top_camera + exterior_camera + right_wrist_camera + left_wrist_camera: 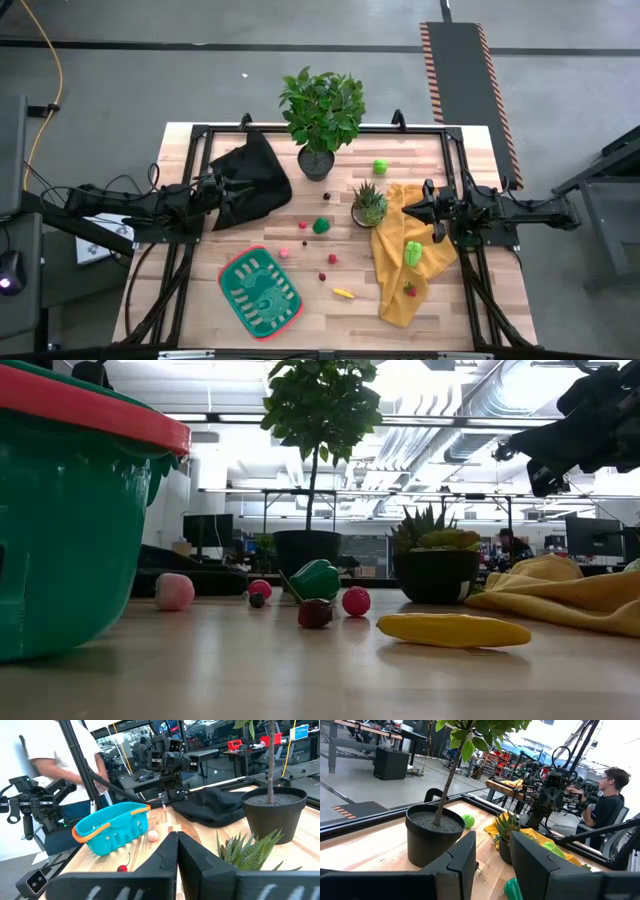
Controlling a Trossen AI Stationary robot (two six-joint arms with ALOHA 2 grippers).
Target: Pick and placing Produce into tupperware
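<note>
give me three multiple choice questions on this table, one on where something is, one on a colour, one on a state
1. Where does the yellow banana lie?
A. on bare wood right of the tupperware
B. inside the tupperware
C. on the black cloth

2. What colour is the tupperware's rim?
A. blue
B. red
C. white

3. How is the right tool?
A. shut, holding nothing
C. wide open
B. shut on the banana

Answers:
1 A: the high view shows the banana on the table boards, apart from the tupperware.
2 B: a red edge runs round the green container.
3 A: in the right wrist view its fingers meet with nothing between them.
</note>
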